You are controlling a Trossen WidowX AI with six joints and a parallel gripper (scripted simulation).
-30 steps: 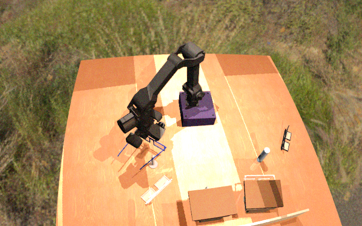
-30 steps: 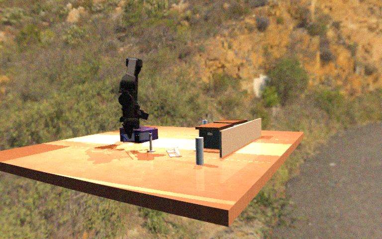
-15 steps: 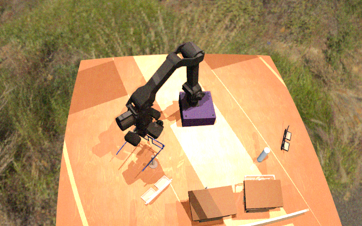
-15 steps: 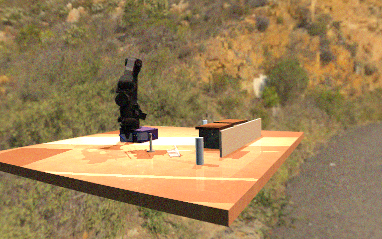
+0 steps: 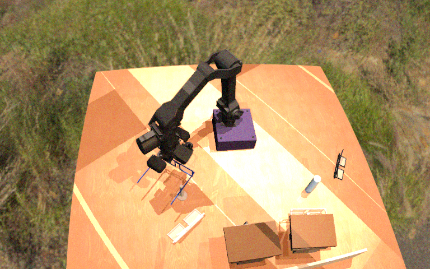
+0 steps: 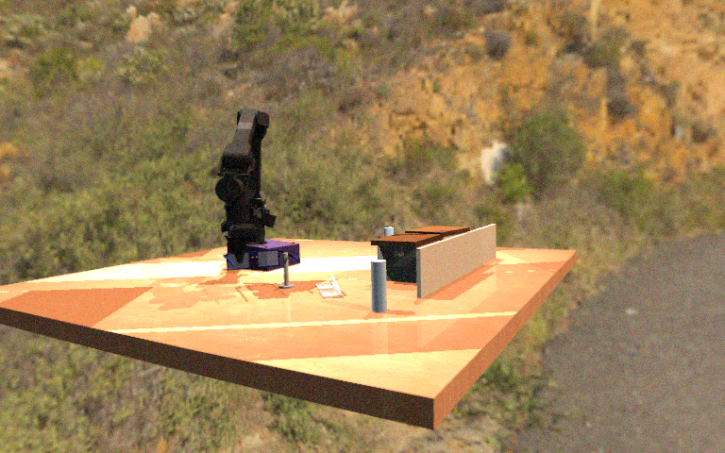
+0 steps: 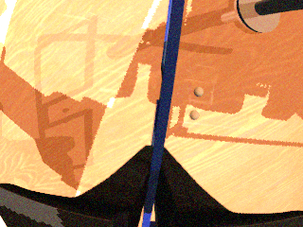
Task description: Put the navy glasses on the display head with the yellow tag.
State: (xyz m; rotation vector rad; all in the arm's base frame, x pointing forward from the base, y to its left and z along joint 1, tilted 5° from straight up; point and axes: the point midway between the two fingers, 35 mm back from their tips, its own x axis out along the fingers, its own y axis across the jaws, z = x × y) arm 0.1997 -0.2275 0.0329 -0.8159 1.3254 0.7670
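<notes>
My gripper [image 5: 172, 161] [image 7: 154, 153] is shut on the navy glasses [image 5: 183, 168] and holds them a little above the table, left of the purple arm base [image 5: 235, 134]. Their thin blue temples slant down toward the table. In the wrist view a navy bar [image 7: 166, 101] of the glasses runs straight up from between my dark fingers. Two box-shaped display heads with brown tops [image 5: 252, 241] [image 5: 312, 230] [image 6: 401, 260] stand at the table's front edge, far from my gripper. No yellow tag shows in any view.
A small peg stand [image 5: 182, 194] [image 6: 286, 271] [image 7: 258, 14] stands just under the glasses. White glasses [image 5: 187, 227] [image 6: 328, 289] lie in front of it. Black glasses [image 5: 340, 165] lie at the right. A grey cylinder [image 5: 312, 184] [image 6: 378, 285] stands upright. A beige board [image 5: 326, 260] [image 6: 454, 259] stands beside the heads.
</notes>
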